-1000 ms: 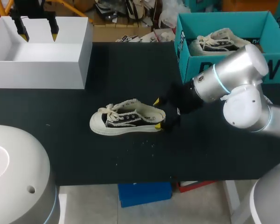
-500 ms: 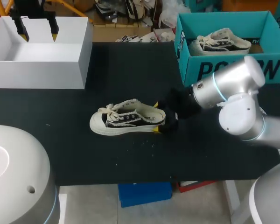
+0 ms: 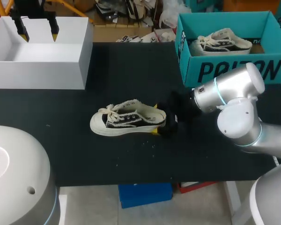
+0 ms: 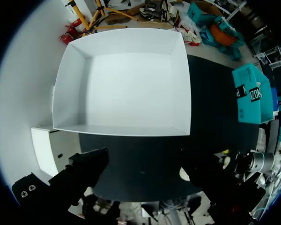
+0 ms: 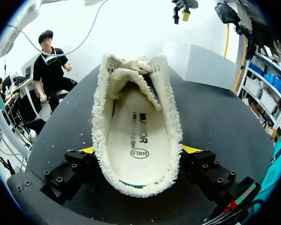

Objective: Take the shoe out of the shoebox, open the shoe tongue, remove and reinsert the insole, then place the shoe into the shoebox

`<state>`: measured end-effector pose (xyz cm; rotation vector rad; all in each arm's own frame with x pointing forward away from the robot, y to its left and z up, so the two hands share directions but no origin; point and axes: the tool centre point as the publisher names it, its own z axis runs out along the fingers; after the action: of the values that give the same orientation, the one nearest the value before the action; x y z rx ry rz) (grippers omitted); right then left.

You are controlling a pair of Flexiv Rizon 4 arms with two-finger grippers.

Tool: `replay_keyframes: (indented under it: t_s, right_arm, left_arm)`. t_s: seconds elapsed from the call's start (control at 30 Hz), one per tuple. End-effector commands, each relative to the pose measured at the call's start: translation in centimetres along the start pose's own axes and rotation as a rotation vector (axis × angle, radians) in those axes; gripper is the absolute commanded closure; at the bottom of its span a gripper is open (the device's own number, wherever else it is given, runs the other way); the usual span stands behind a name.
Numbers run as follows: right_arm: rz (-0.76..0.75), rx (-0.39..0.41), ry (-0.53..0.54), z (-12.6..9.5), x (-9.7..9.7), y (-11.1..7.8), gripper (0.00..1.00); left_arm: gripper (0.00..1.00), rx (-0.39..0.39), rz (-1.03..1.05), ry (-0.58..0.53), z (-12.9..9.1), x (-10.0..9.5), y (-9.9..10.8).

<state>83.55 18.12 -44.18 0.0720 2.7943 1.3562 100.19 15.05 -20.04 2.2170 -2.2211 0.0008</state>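
The right claw [image 3: 157,119] pinches the shoe [image 3: 124,121] at the heel, one yellow-tipped finger against each side of the fleecy collar. The shoe rests on its sole on the black worktop [image 3: 131,70], outside both containers, with its toe pointing away from that claw. In the right wrist view the shoe [image 5: 136,84] runs straight ahead from between the fingers [image 5: 70,171], its mouth open toward the camera. The insole [image 5: 139,136] lies flat inside it and the tongue and laces are bunched at the end far from the claw. The teal shoebox [image 3: 227,70] stands open-topped on the worktop, behind the right claw and off to the side of its arm, well apart from the gripped shoe. It holds a second shoe [image 3: 221,41] of the same kind, lying on its sole. The left claw [image 3: 39,33] hangs with its fingers spread wide over the white box [image 3: 42,68], touching nothing. In the left wrist view that box [image 4: 124,84] lies directly ahead of the claw, open-topped, with its white floor and four walls showing.
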Motion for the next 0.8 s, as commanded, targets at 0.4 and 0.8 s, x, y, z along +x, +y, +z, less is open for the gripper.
replay_keyframes:
  t_s: [0.4, 0.8]
  right_arm:
    - [-0.003, -0.084, 0.005, 1.0, 0.3, -0.3, 1.00]
    - [-0.003, -0.084, 0.005, 1.0, 0.3, -0.3, 1.00]
  left_arm:
    - [0.00, 0.000, -0.001, -0.002, 0.0, 0.0, 0.0]
    - [0.00, 0.028, -0.042, -0.046, -2.0, 3.0, 3.0]
